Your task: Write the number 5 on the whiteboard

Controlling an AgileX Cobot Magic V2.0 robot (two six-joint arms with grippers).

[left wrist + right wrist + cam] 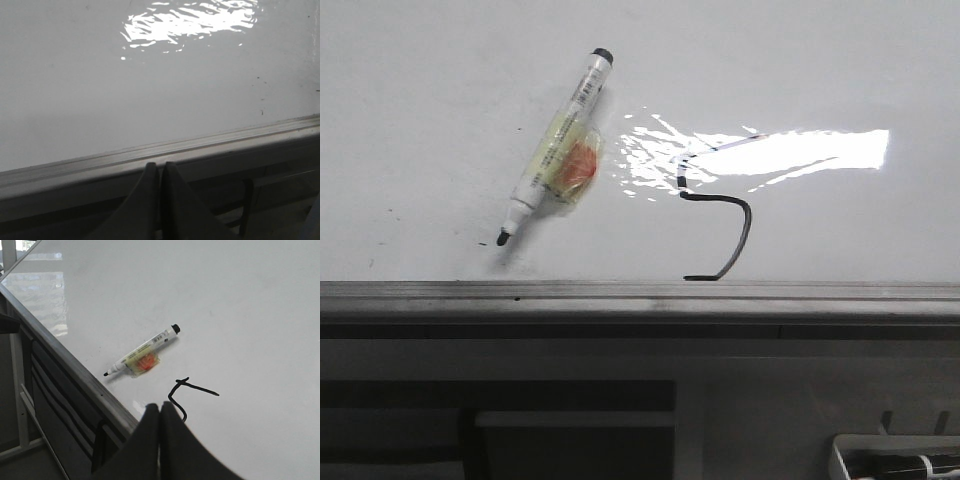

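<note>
The whiteboard (440, 90) lies flat and fills the upper part of the front view. Its grey brushed-metal frame edge (620, 292) runs along the near side, with dark grey panels (570, 420) below it. A bright glare patch (790, 150) sits right of centre on the glossy surface, and a few small black specks (390, 212) show toward the near-left area.

A marker (556, 172) lies loose on the whiteboard, left of centre, not gripped by either pincer. Its uncapped black tip (502, 238) points toward the near frame edge, and its black end cap points away from it. A clear wrap with an orange patch (580, 165) surrounds the middle of the barrel.

A black drawn stroke (725, 235) is on the board just right of the marker, near the frame edge. It has a short top bar partly lost in the glare, a short vertical section, and a curved hook that ends close to the frame edge. In the right wrist view the top bar and vertical section are clear; the lower curve is partly hidden behind the pincer.

The left pincer (160, 167) has its fingers pressed together with nothing between them, positioned at the near frame edge. The right pincer (160, 407) is likewise pressed together and empty, well away from the drawn stroke, out of the front view. A white tray (895, 460) holding a dark object appears at the lower right, below the board.
</note>
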